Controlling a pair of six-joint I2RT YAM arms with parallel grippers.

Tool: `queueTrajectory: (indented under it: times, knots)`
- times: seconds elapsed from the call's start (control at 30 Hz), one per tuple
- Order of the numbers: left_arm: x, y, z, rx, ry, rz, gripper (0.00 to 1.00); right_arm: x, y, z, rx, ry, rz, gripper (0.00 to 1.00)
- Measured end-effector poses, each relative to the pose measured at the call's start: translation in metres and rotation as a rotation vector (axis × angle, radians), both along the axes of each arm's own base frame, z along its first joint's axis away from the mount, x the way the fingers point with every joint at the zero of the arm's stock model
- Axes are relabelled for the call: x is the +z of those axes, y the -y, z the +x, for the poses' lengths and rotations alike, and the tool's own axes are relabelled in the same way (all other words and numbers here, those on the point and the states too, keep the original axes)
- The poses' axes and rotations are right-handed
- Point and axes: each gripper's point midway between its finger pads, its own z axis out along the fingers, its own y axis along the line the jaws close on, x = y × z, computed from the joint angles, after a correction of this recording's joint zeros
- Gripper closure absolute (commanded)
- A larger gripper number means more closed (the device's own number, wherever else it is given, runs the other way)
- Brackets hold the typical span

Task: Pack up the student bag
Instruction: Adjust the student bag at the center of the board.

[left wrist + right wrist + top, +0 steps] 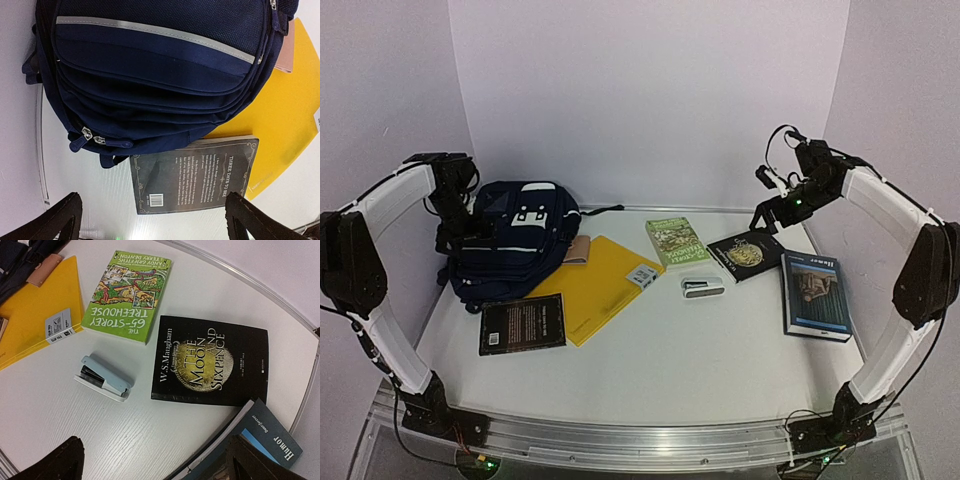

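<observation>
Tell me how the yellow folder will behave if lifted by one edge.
The yellow folder looks thin and flat, so it would probably sag. One edge seems tucked under the student bag, so it may drag. The small white label on it would likely stay on.

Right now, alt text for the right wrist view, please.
A black paperback, The Moon and Sixpence, lies on a white table beside a green 65-Storey Treehouse book, a pale blue stapler, a yellow folder and a blue Humor book.
</observation>
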Motion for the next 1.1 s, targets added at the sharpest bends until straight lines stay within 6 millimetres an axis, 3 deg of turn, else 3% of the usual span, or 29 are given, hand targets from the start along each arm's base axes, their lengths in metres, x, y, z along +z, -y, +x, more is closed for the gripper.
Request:
queueTrajectory:
  times: [0.2, 0.43, 0.8, 0.93, 1.1]
  knots:
    - [-0.027, 0.0, 0.003, -0.053, -0.068, 0.021, 0.0, 0.0, 0.001, 0.001, -0.005, 0.001, -0.007, 0.02]
    - [-0.093, -0.005, 0.014, -0.113, -0.212, 0.083, 0.0, -0.001, 0.003, 0.001, -0.012, 0.0, -0.018, 0.02]
    - [-0.117, 0.005, 0.037, -0.302, -0.15, 0.171, 0.02, -0.008, 0.005, -0.004, -0.014, -0.024, -0.027, 0.02]
    - [-0.13, 0.006, 0.038, -0.329, -0.171, 0.184, 0.12, -0.008, 0.005, -0.004, -0.014, -0.026, -0.028, 0.02]
    - [-0.137, 0.019, 0.037, -0.381, -0.163, 0.171, 0.47, -0.01, 0.006, -0.005, -0.016, -0.029, -0.032, 0.02]
